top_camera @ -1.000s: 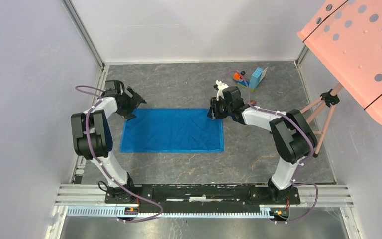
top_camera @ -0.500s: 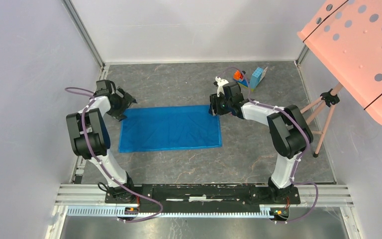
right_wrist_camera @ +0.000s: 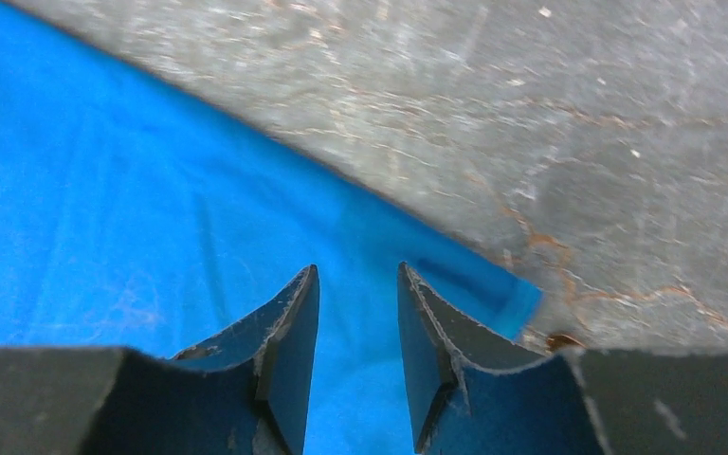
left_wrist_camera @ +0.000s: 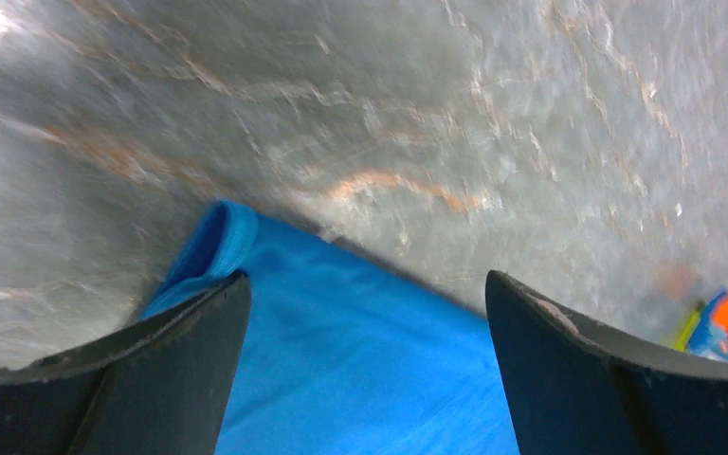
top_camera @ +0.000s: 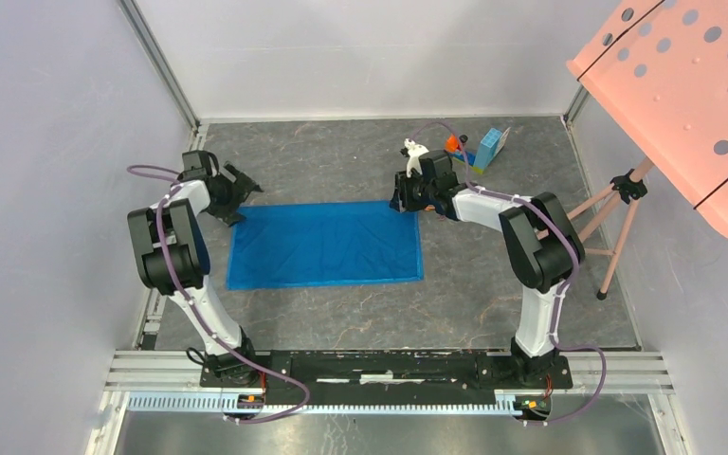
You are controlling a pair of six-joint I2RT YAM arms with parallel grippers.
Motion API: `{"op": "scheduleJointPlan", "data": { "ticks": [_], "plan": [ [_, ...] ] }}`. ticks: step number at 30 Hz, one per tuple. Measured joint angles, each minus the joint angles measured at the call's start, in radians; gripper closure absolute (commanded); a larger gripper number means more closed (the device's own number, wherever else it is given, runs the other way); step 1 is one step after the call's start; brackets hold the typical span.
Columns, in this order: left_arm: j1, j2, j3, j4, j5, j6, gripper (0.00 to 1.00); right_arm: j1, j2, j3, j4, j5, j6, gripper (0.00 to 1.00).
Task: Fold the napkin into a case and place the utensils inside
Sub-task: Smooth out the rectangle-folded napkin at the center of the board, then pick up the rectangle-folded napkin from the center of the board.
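A: One cloth, no case yet. Napkin (top_camera: 327, 245) lies flat on the table (top_camera: 493, 303), a wide oblong in the middle. Near edge faces the arm bases. Smooth bar a few creases.

B: Handling?

A: Thin, limp, a bit shiny, so prob. light & slippery. No stiffness, so it'll sag from any hold. If dragged it may slide on the table rather than fold. A one-corner lift would likely just skew it.

B: So where to grab?

A: Far corners, both at once. Left gripper (left_wrist_camera: 368, 277) is at the far-left corner, jaws spread wide w/ the corner btwn them, nothing nipped. Right gripper (right_wrist_camera: 357, 270) is over the far-right corner, jaws narrowed but w/ a gap. No cloth seen pinched in it.

B: Pinch depth?

A: I'd go a little in from the hem, b/c a slick edge can slip out. Far-left corner curls up on itself, so expect extra thickness there.

B: Utensils?

A: Can't make them out. Beyond the far edge there's only a toy block (top_camera: 491, 147), off to the right, apart from the cloth.
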Motion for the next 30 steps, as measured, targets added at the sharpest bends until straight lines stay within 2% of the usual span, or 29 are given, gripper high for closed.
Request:
{"op": "scheduleJointPlan", "data": {
  "ticks": [10, 14, 17, 21, 25, 30],
  "plan": [
    [0.066, 0.014, 0.025, 0.008, -0.022, 0.005, 0.0, -0.033, 0.098, 0.04, 0.009, 0.056, -0.063, 0.55],
    [0.072, -0.03, 0.009, -0.04, -0.065, 0.022, 0.0, -0.013, 0.134, 0.154, -0.084, 0.119, -0.112, 0.38],
    [0.073, -0.132, -0.039, -0.072, -0.075, 0.034, 0.0, 0.011, 0.13, 0.259, -0.189, 0.209, -0.146, 0.26],
    [0.047, -0.314, -0.091, -0.09, -0.053, 0.053, 0.0, 0.061, 0.04, 0.297, -0.298, 0.284, -0.146, 0.2],
    [-0.071, -0.443, -0.128, -0.087, -0.031, 0.071, 0.0, 0.092, -0.114, 0.202, -0.32, 0.185, -0.093, 0.19],
    [-0.364, -0.468, -0.185, -0.099, 0.003, 0.089, 0.0, 0.078, -0.248, 0.045, -0.371, 0.121, -0.031, 0.17]
  ]
}}
